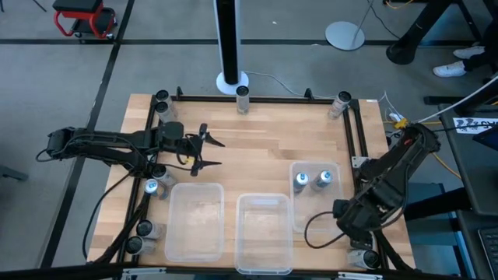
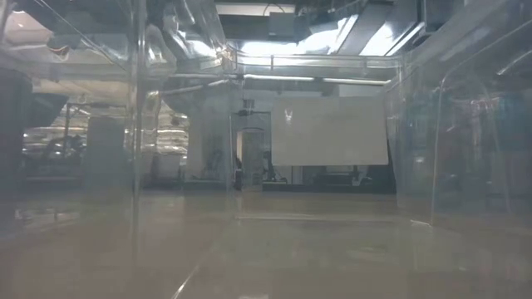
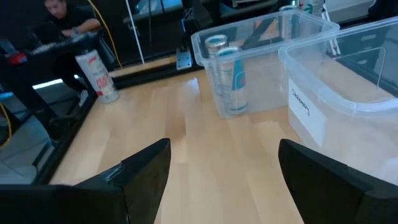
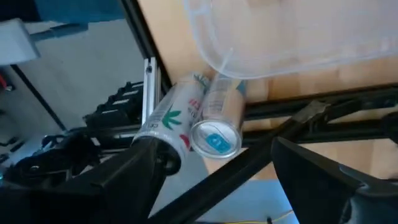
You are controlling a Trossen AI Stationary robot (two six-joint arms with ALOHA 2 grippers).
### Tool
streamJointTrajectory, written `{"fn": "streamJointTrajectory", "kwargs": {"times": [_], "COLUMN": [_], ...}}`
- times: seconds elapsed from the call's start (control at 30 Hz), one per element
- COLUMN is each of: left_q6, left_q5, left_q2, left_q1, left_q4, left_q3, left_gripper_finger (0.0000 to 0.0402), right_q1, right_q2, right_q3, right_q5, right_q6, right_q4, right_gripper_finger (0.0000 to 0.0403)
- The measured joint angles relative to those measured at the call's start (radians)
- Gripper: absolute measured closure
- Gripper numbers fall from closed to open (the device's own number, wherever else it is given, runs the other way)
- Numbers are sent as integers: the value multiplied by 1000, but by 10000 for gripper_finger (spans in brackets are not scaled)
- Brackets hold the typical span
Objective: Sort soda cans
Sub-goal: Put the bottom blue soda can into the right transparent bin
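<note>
1. Hovering high at the table's right front corner, the right gripper [image 4: 211,180] gapes empty over two soda cans [image 4: 214,121]; it should centre on one can before closing.
2. Left gripper [image 1: 212,153], also spread, waits mid-left.
3. Wooden table [image 1: 264,128], three clear bins [image 1: 264,225], grey floor around.

Grey floor [image 1: 156,62] surrounds wooden table [image 1: 264,132]. Red wheeled stool [image 1: 84,17] at upper left of high view. White round base [image 1: 345,35] on floor beyond table's far edge; white cable trails from it. Dark furniture at right edge. Low view: white wall panel [image 2: 329,131], bright ceiling lights [image 2: 328,33], doorway [image 2: 253,158] behind table.
</note>
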Motion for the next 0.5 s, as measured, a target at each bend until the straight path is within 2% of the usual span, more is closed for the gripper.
{"fn": "streamJointTrajectory", "kwargs": {"times": [0.2, 0.5], "left_q6": [10, 23], "left_q5": [0, 0], "left_q2": [0, 0], "left_q1": [0, 0], "left_q4": [46, 49], "left_q3": [0, 0], "left_gripper_finger": [114, 114], "right_q1": [31, 43], "right_q2": [49, 103], "right_q3": [0, 0], "right_q5": [65, -60], "right_q6": [-31, 77], "right_q4": [5, -81], "right_gripper_finger": [84, 84]}}
